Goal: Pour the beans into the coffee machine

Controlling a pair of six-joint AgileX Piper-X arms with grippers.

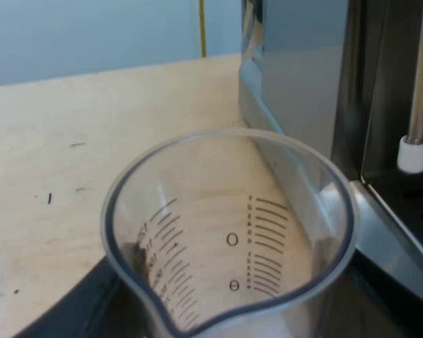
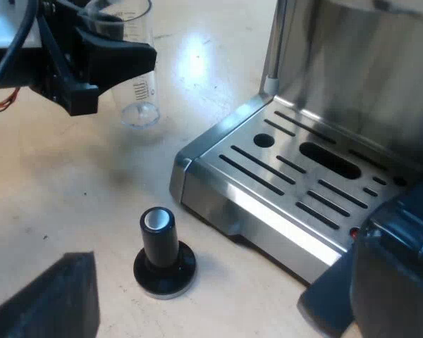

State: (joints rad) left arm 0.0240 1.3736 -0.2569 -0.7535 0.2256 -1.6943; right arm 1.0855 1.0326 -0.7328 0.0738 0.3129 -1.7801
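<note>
The measuring glass (image 1: 229, 225) looks empty to me. Through its clear wall I see only the printed scale lines and the pale table (image 1: 70, 141) behind it, and no beans lie on its bottom. I therefore judge that the pouring is either done or has nothing to pour (which of the two I cannot decide from here). If it is done, what is left is only to set the glass down and let it go.

The left gripper (image 2: 113, 55) grasps the glass at its upper part, its fingers clenched on the wall. The glass is upright, near the drip tray (image 2: 289, 176) of the espresso machine (image 2: 352, 77) and near the steam wand (image 1: 416, 105). It is low at the table, touching it or just above, I cannot tell.

The right gripper (image 2: 204, 296) is released, its fingers wide apart with nothing between them. It hangs near the tray's corner and over a tamper with a black knob (image 2: 162, 250), which stands on the table just beside the tray.

The glass itself is transparent, with a thick greyish rim, a small pouring lip and dark scale marks.
</note>
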